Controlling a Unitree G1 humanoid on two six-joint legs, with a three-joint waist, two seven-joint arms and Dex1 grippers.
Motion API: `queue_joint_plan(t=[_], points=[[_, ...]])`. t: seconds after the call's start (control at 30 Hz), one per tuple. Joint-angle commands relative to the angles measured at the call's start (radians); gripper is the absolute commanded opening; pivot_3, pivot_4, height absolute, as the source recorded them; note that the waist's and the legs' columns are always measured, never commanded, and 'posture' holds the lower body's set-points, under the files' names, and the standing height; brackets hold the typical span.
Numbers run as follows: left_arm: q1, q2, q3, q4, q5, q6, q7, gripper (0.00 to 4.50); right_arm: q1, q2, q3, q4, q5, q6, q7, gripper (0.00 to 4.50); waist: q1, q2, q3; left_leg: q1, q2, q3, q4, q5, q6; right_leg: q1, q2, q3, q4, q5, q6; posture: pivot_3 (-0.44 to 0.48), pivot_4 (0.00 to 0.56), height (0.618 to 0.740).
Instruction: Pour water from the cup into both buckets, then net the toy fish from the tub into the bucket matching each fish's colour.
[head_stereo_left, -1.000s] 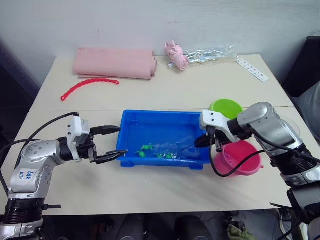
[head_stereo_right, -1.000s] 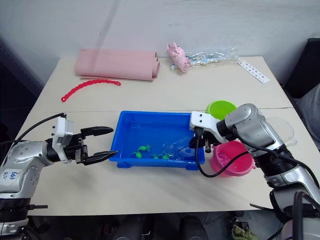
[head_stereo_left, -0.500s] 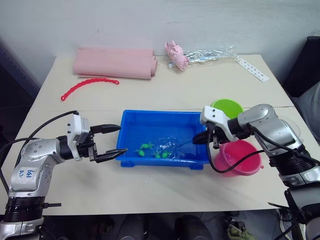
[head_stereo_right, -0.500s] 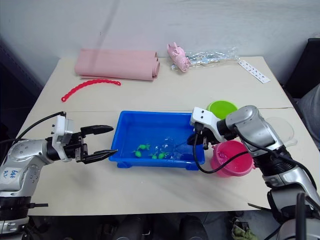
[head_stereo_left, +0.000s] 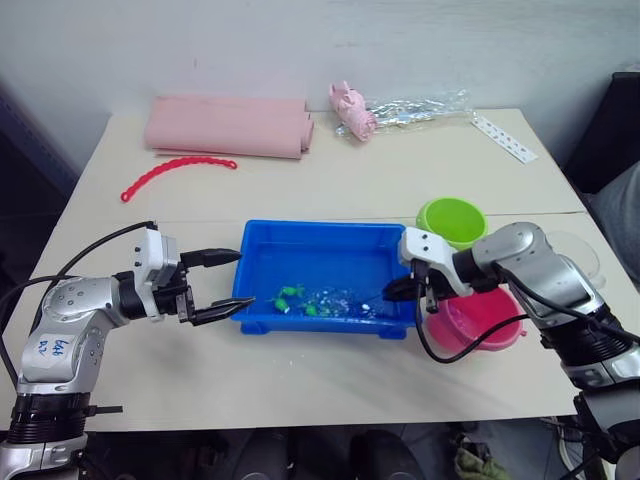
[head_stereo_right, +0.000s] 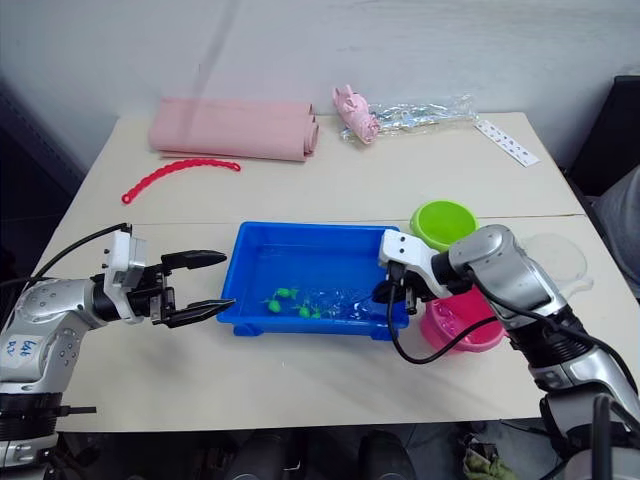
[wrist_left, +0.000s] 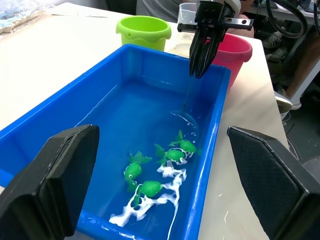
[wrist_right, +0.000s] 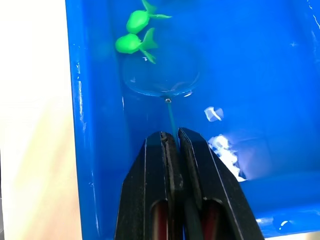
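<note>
The blue tub (head_stereo_left: 262, 258) holds water and several green toy fish (wrist_left: 170, 154) near its front wall. My right gripper (head_stereo_left: 392, 290) hangs over the tub's right end, shut on the thin stick of the net (wrist_right: 160, 80). The net's hoop lies in the water just beside two of the fish (wrist_right: 131, 43). Right of the tub stand the lime green bucket (head_stereo_left: 452, 219) and, nearer, the pink bucket (head_stereo_left: 488, 320), partly behind my right arm. Further right is the clear cup (head_stereo_right: 556, 258). My left gripper (head_stereo_left: 222, 284) is open and empty, just off the tub's left front corner.
At the back of the table lie a rolled pink cloth (head_stereo_left: 230, 126), a red beaded chain (head_stereo_left: 176, 175), a pale-pink pig toy (head_stereo_left: 352, 110), a clear plastic bag (head_stereo_left: 415, 104) and a white strip (head_stereo_left: 505, 138). Bare tabletop stretches between these and the tub.
My right arm has sunk slightly towards the tub's front right corner, uncovering more of the green bucket. The net stays in the water, which ripples. The left arm has not moved.
</note>
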Motion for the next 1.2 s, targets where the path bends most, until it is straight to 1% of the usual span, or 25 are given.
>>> queue_joint_plan(t=[0.03,0.13,0.27,0.73,0.87,1.03,1.2], points=[[-0.008,0.004,0.005,-0.006,-0.01,-0.013,0.001,4.47,-0.004,0.017,-0.009,-0.023,0.022,0.02,-0.011,0.0,-0.001,0.0,0.0,0.0,0.0,0.0,0.0,0.0,0.0,0.0,0.0,0.0,0.0,0.0,0.0,0.0,0.15,0.74],[-0.006,0.004,0.004,-0.007,-0.009,-0.013,0.002,4.47,-0.021,0.058,-0.041,0.007,0.055,0.075,-0.043,0.0,-0.002,0.0,0.0,0.0,0.0,0.0,0.0,0.0,0.0,0.0,0.0,0.0,0.0,0.0,0.0,0.0,0.15,0.74],[-0.004,0.003,0.006,-0.008,-0.009,-0.015,0.004,4.47,-0.04,0.076,-0.057,0.059,0.064,0.091,-0.076,0.0,-0.001,0.0,0.0,0.0,0.0,0.0,0.0,0.0,0.0,0.0,0.0,0.0,0.0,0.0,0.0,0.0,0.15,0.74],[0.002,0.007,0.014,-0.003,-0.01,-0.023,0.004,4.47,-0.048,0.066,-0.087,0.096,0.079,0.074,-0.098,0.0,-0.001,0.0,0.001,0.0,0.0,0.0,-0.001,0.0,0.0,0.0,0.0,0.0,-0.001,0.0,0.0,0.0,0.15,0.74],[0.0,0.007,0.014,0.003,-0.008,-0.028,0.002,4.47,-0.027,0.08,-0.116,0.093,0.092,0.048,-0.124,0.0,-0.001,0.0,0.001,0.0,0.0,0.0,-0.002,0.0,0.0,0.0,0.0,0.0,-0.001,0.0,0.0,0.0,0.15,0.74],[-0.008,0.006,0.013,0.018,-0.007,-0.033,0.0,4.47,0.033,0.121,-0.151,0.091,0.076,-0.068,-0.207,0.0,0.0,0.0,0.001,0.0,0.0,0.0,-0.002,0.0,0.0,0.0,0.0,0.0,-0.001,0.0,0.0,0.0,0.15,0.74],[-0.028,0.011,0.015,0.047,-0.009,-0.037,-0.005,4.47,0.091,0.137,-0.198,0.034,0.113,-0.081,-0.243,0.0,0.0,0.0,0.002,0.0,0.0,0.001,-0.003,0.0,0.0,-0.001,0.0,0.0,0.0,0.0,0.0,0.0,0.15,0.74]])
